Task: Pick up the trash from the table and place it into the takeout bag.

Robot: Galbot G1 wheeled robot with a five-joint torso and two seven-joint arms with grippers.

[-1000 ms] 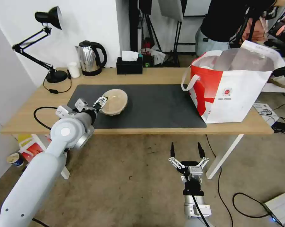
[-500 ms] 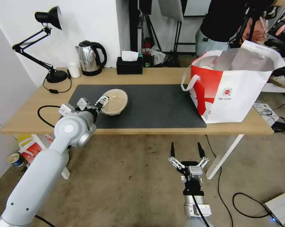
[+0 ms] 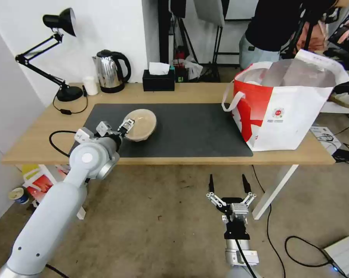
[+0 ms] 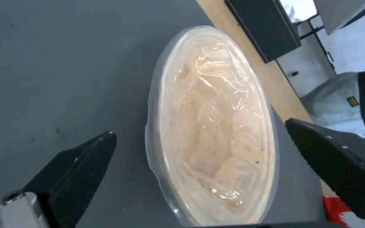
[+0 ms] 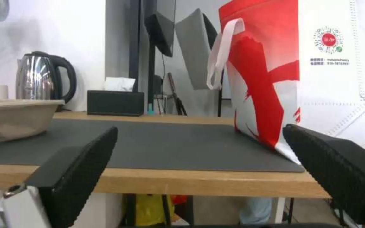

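On the long light-wood table, a beige plastic-wrapped bowl sits on the large dark grey mat at its nine o'clock side, with the large white takeout bag at three o'clock. A steel kettle and black tissue box line the twelve o'clock edge, behind the mat.

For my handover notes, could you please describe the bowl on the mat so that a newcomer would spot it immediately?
On the long light-wood table lies a large dark grey mat. Near the mat's left end, just ahead of the open left end effector, sits the beige plastic-wrapped bowl. It is the only thing on the mat apart from a corner of the large white-and-red takeout bag.
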